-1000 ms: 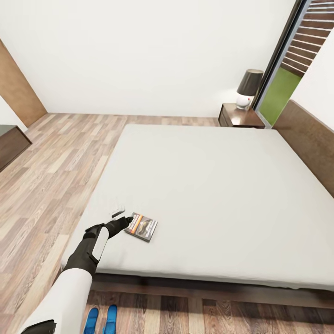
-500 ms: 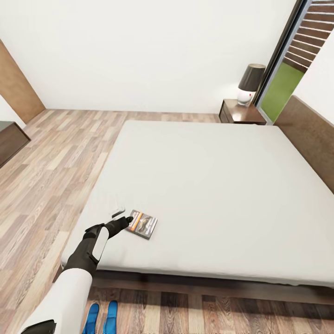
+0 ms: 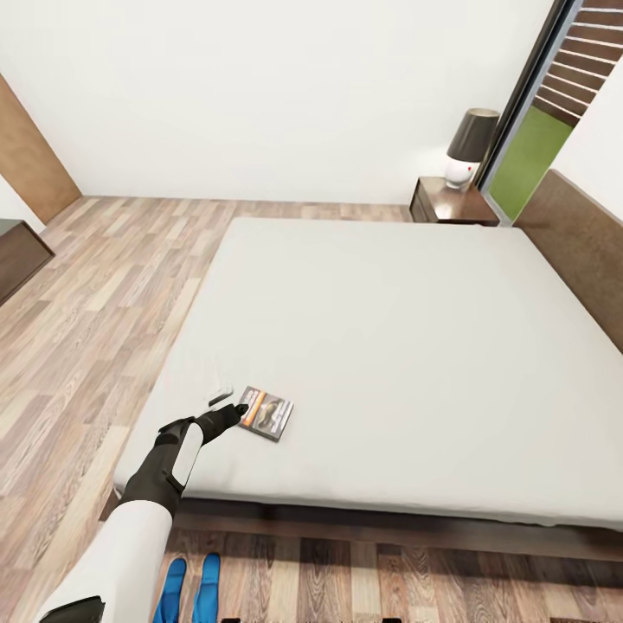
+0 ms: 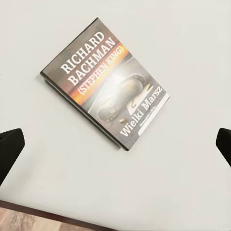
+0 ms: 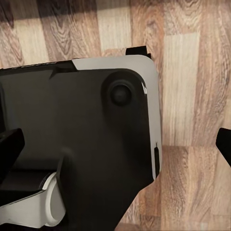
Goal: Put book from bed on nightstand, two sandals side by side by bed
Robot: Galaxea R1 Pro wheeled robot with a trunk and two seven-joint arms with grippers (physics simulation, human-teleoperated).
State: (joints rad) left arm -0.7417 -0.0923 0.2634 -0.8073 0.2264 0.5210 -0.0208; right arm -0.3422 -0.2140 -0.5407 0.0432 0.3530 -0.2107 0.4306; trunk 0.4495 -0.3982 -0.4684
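The left gripper (image 3: 235, 414) has its jaws spread wide and empty, lined up to straddle the Richard Bachman paperback (image 4: 105, 83), which lies flat near the mattress corner of the bed (image 3: 415, 329). The right gripper (image 5: 115, 144) hangs parked over the robot's base (image 5: 82, 144), fingers apart. The blue sandals (image 3: 190, 590) lie together by the bed frame, and the nightstand (image 3: 452, 203) stands beside the headboard.

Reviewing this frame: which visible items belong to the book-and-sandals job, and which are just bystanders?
Job items:
- book
- bed
- nightstand
- two sandals
- left gripper

Bystanders:
- lamp on the nightstand
- dresser
- window
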